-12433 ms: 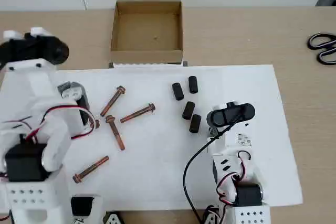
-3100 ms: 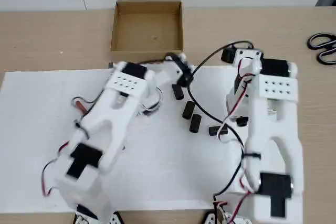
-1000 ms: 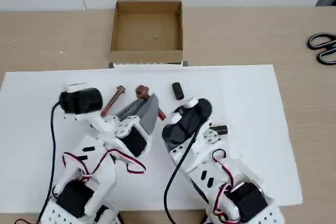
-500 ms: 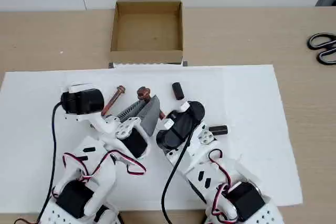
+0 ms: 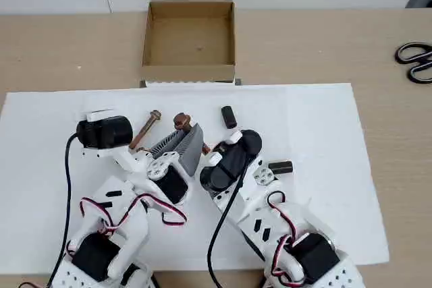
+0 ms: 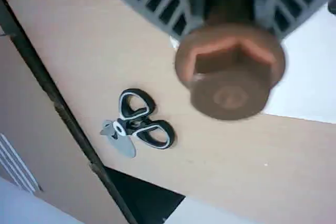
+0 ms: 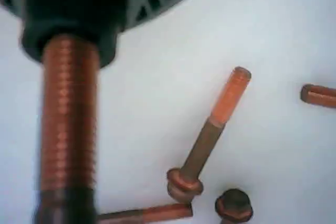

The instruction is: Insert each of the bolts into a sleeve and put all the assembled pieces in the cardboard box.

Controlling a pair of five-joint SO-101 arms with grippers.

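Right hand (image 5: 212,154) edged leftward, pinching sleeve (image 7: 68,19) onto bolt (image 6: 229,72) tip, left hand (image 5: 185,133) pinching bolt shank

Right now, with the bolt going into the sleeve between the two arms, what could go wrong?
1. The bolt has its thread in the sleeve, with much thread showing outside; a slight misalignment could jam it or twist the sleeve out of the right jaws.
2. Under the pair lie loose bolts; a drop could scatter them.
3. A spare sleeve sits close beside the right arm, which might knock it.
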